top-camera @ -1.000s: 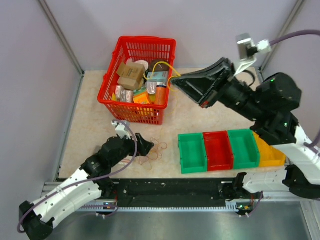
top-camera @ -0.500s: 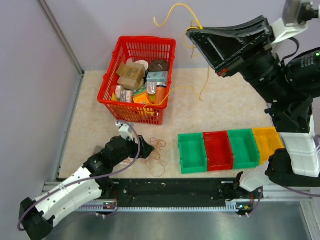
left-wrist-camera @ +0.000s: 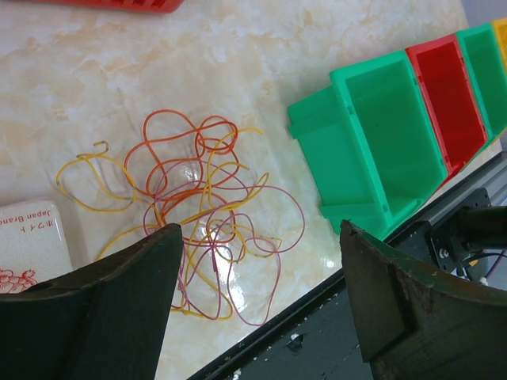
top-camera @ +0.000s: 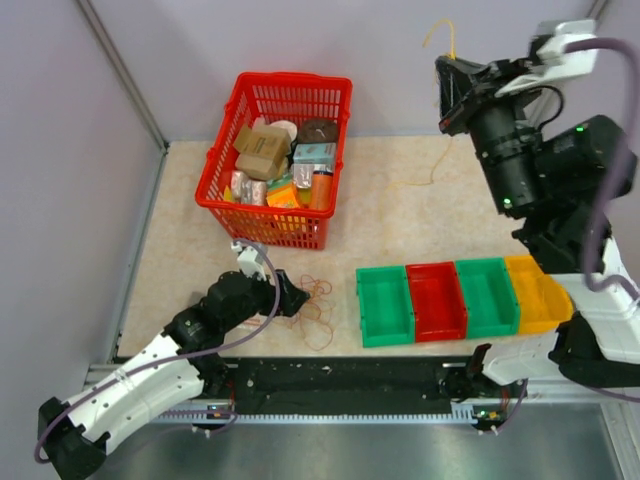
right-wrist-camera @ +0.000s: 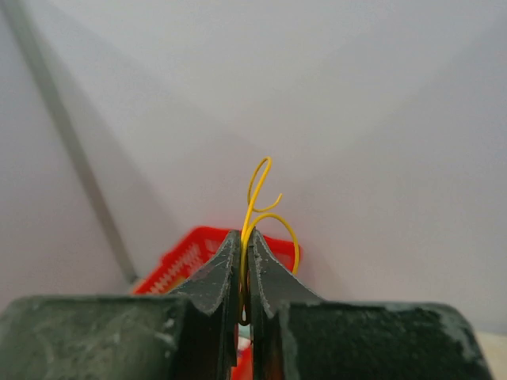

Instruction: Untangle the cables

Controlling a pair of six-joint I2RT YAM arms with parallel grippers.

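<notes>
Since the right pincer (right-wrist-camera: 245, 237), raised at one o'clock, is pressed together on just one thin yellow wire (right-wrist-camera: 255, 186), the strand could slip free. The left pincer (left-wrist-camera: 260, 229) hangs spread over the tangle (left-wrist-camera: 198, 206) at seven o'clock on the tabletop (left-wrist-camera: 238, 63). A card (left-wrist-camera: 28, 237) reads "Japan Bran", cut off.

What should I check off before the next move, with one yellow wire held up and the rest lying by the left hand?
1. Right hand shut on yellow wire: ok.
2. Held wire apart from the tangle: ok.
3. Left hand open over the tangle: ok.
4. Tangle's red, orange and yellow loops separated: not ok, interlaced.
5. Wire's lower end off the table: cannot tell.
</notes>
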